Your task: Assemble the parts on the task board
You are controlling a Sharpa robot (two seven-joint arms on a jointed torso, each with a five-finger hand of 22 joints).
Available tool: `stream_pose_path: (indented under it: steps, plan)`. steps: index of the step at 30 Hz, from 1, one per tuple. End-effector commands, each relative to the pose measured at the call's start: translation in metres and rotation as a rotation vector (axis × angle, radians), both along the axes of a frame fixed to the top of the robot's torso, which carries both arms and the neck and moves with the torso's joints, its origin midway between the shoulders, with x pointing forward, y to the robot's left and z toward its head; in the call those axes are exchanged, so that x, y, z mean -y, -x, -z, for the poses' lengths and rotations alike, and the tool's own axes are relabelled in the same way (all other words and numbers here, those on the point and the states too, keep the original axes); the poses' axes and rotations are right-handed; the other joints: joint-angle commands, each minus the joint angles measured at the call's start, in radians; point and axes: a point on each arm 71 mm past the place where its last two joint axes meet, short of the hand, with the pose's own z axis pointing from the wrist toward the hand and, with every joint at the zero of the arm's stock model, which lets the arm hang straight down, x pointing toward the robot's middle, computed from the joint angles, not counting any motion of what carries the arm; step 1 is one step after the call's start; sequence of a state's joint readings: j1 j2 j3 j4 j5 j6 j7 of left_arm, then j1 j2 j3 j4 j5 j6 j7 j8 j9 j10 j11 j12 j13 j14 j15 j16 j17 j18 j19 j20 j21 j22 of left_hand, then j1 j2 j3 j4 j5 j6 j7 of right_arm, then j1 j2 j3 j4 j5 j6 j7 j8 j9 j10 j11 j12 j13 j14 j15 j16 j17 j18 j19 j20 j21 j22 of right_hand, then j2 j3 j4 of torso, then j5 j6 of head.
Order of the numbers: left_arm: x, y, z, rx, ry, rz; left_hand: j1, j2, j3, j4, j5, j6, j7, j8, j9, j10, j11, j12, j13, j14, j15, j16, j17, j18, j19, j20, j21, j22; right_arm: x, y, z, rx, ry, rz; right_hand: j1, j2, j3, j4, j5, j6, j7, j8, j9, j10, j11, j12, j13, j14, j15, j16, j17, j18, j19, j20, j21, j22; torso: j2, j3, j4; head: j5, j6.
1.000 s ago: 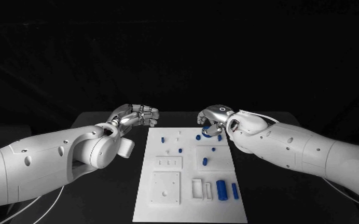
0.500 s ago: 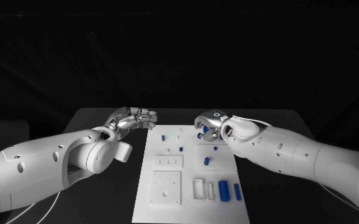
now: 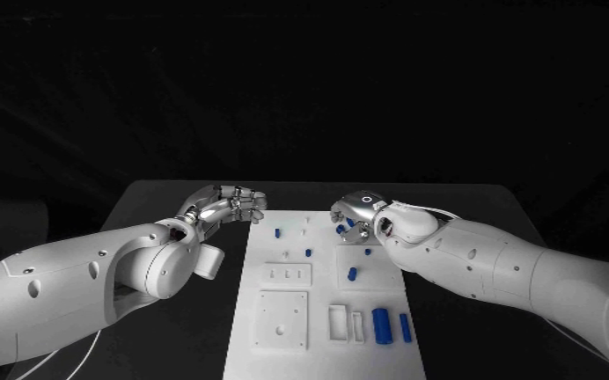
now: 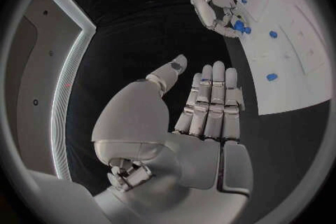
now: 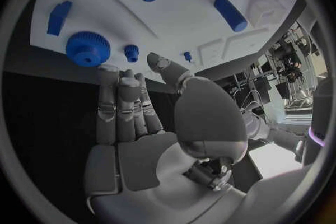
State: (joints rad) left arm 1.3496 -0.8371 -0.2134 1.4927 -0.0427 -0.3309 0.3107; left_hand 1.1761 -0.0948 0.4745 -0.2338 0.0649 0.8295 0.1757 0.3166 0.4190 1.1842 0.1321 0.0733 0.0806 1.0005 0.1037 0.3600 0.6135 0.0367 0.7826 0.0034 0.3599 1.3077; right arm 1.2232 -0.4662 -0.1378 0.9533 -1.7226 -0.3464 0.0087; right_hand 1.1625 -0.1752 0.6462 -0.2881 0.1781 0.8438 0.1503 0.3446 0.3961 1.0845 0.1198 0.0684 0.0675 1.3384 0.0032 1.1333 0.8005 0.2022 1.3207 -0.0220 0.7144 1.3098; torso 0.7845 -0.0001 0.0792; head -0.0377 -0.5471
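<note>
- The white task board (image 3: 324, 310) lies in the middle of the black counter (image 3: 165, 200), running from 12 o'clock down toward 6 o'clock in the head view.
- The left robot hand (image 3: 231, 203) hangs over the counter just beside the board's far left corner, at about 10 o'clock from the board's middle. Its fingers (image 4: 211, 98) are held side by side with nothing in them, the thumb apart; it touches no part. Empty.
- The right robot hand (image 3: 356, 217) is over the board's far right end, at about 1 o'clock from the board's middle. From the right wrist its fingers (image 5: 120, 106) are straight and close together, the palm bare, with a blue knurled round part (image 5: 87, 48) lying on the board just past the fingertips. From the left wrist a blue piece (image 4: 239, 26) sits right at its fingertips; whether the fingers touch it I cannot tell. It grasps nothing that I can see.
- Small blue pegs (image 3: 278, 233) stand on the board's far half.
- A blue cylinder (image 3: 379, 319) and a slimmer blue bar (image 3: 404, 326) lie side by side near the board's near right edge, at about 5 o'clock.
- A white block with holes (image 3: 281, 318) sits on the near left part of the board.
</note>
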Motion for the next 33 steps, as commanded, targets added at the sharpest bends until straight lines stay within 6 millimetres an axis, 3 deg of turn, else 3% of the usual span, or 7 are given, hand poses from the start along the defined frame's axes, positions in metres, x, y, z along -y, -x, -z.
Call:
stream_pose_path:
  steps: [1, 12, 22, 33]
  plan:
    - [0.0030, -0.0003, -0.0013, 0.005, 0.011, 0.019, -0.012, -0.001, 0.001, -0.008, -0.001, -0.004, 0.004, -0.006, 0.002, -0.008, -0.001, -0.006, -0.002, -0.004, 0.000, -0.004, 0.002, 0.011, -0.009, -0.001, 0.005, 0.022, 0.0019, -0.0004, 0.0007, 0.014, 0.039, 0.013, 0.001, -0.007, 0.008, 0.001, -0.007, 0.006, -0.004, 0.001, 0.000, 0.007, -0.003, 0.000, 0.001, -0.007, -0.001, 0.005, -0.003, 0.060, 0.025, -0.019, 0.001, 0.013, 0.009, -0.0015, -0.0006, -0.003, 0.005]
    - [0.0027, 0.0002, -0.0014, 0.004, 0.012, 0.018, -0.014, 0.000, 0.002, -0.009, -0.001, -0.004, 0.003, -0.005, 0.002, -0.008, -0.001, -0.006, -0.002, -0.004, 0.000, -0.005, 0.003, 0.012, -0.009, -0.001, 0.006, 0.022, 0.0041, -0.0030, 0.0019, 0.011, 0.063, 0.027, -0.002, -0.010, 0.032, 0.004, -0.028, 0.016, -0.003, 0.004, 0.000, 0.021, -0.003, 0.002, 0.002, -0.010, -0.001, 0.017, -0.021, 0.060, 0.028, -0.016, 0.000, 0.013, 0.022, -0.0008, -0.0041, -0.001, 0.004]
    - [0.0036, 0.0011, -0.0016, 0.003, 0.014, 0.023, -0.015, 0.000, 0.002, -0.009, -0.001, -0.004, 0.003, -0.005, 0.002, -0.008, -0.001, -0.006, -0.001, -0.004, 0.000, -0.006, 0.003, 0.012, -0.010, -0.001, 0.006, 0.022, 0.0036, -0.0052, 0.0016, 0.022, 0.060, 0.029, -0.009, -0.007, 0.042, 0.008, -0.037, 0.024, -0.003, 0.007, 0.001, 0.033, -0.003, 0.004, 0.003, -0.012, 0.000, 0.022, -0.030, 0.060, 0.028, -0.015, -0.001, 0.013, 0.032, -0.0005, 0.0004, 0.001, 0.008]
    - [0.0051, -0.0005, -0.0013, 0.003, 0.013, 0.024, -0.018, 0.000, 0.003, -0.010, -0.001, -0.004, 0.003, -0.005, 0.003, -0.008, -0.002, -0.006, -0.001, -0.004, 0.000, -0.006, 0.004, 0.012, -0.010, -0.001, 0.007, 0.022, -0.0016, -0.0033, 0.0015, 0.017, 0.053, 0.015, -0.022, -0.002, 0.063, 0.018, -0.056, 0.039, -0.006, 0.011, 0.002, 0.054, -0.006, 0.007, 0.005, -0.013, -0.003, 0.031, -0.045, 0.060, 0.029, -0.014, -0.001, 0.013, 0.042, -0.0017, -0.0054, 0.004, 0.012]
